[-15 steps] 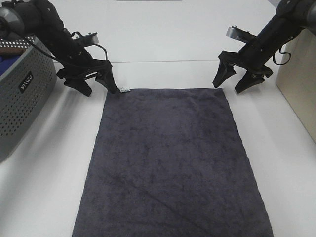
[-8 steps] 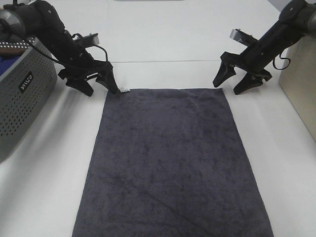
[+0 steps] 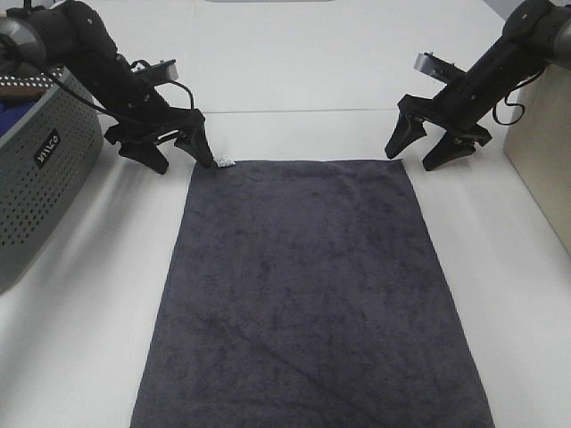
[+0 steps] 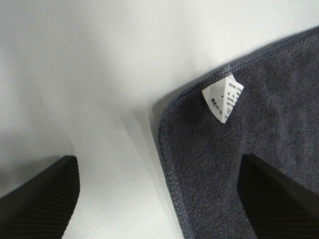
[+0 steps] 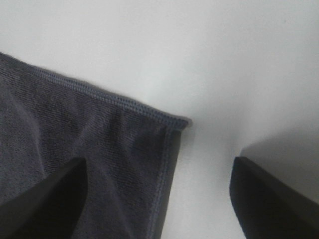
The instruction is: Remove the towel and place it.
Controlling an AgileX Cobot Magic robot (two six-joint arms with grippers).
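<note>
The towel [image 3: 308, 294] lies flat, each far corner between a gripper's spread, empty fingers [image 3: 198, 147] [image 3: 399, 138].

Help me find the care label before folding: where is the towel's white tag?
In the exterior high view, the white tag sits at the towel's far left corner, right beside the open left claw, with the grey basket further left.

Charcoal cloth on white

The towel [image 3: 303, 294] is dark charcoal-grey terry; its tag [image 4: 222, 101] by the left gripper [image 3: 178, 159] is white with dark print. The table [image 3: 80, 330] is white, the basket [image 3: 40, 178] grey, dotted with holes. Both grippers are black.
</note>
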